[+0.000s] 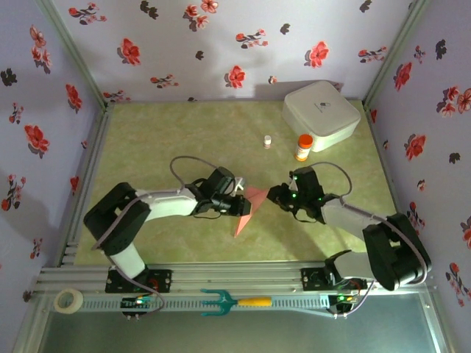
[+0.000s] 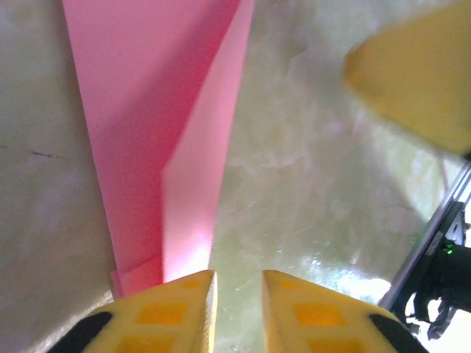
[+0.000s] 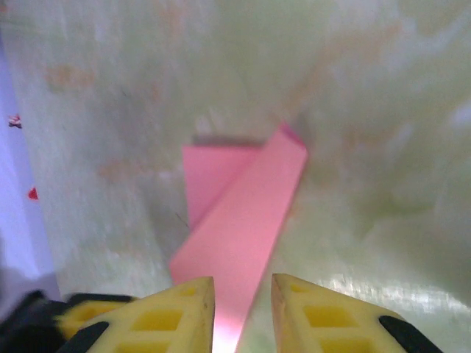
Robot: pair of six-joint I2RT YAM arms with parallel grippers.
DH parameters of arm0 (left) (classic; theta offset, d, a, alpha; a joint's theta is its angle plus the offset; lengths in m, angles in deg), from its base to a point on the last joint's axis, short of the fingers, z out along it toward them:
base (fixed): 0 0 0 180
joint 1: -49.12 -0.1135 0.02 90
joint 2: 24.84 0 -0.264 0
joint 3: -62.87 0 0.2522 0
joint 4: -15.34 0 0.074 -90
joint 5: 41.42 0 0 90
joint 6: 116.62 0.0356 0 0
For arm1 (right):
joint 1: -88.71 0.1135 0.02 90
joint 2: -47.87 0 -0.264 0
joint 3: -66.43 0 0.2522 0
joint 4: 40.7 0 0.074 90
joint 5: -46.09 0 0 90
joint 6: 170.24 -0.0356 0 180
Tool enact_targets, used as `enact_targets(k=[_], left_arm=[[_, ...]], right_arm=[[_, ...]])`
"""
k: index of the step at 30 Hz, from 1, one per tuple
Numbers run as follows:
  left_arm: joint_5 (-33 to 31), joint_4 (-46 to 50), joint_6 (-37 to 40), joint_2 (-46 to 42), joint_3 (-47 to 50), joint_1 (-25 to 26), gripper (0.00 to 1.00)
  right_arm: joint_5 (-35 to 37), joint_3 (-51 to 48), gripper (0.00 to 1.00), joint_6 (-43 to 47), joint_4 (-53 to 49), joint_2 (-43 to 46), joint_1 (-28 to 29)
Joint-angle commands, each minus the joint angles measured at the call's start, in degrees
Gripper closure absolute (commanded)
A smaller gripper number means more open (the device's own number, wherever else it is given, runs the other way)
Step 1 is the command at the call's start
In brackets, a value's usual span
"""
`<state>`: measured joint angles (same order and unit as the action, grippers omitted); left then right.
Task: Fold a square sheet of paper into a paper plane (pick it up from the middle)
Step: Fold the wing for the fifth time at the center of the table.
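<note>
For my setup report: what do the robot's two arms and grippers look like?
The left arm and right arm have white links, black joints and a thin grey cable looping by each wrist. A small green light glows on the right one. The left gripper and right gripper have yellow fingers with square recesses.

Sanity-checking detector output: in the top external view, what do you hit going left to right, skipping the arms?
tape roll → pink folded paper → orange bottle
</note>
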<state>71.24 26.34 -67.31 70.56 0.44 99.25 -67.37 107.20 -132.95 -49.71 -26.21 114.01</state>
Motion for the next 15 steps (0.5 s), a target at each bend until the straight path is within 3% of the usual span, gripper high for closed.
enact_targets(k=[1, 15], left_arm=[[-3.3, 5.0, 3.0, -3.7, -1.2, -1.0, 0.73], [3.3, 8.1, 4.0, 1.2, -1.1, -4.9, 0.69]], right_arm=[[3.0, -1.5, 0.71, -3.0, -0.8, 2.1, 2.0], [1.8, 1.3, 0.69, -7.6, 5.1, -5.2, 9.2]])
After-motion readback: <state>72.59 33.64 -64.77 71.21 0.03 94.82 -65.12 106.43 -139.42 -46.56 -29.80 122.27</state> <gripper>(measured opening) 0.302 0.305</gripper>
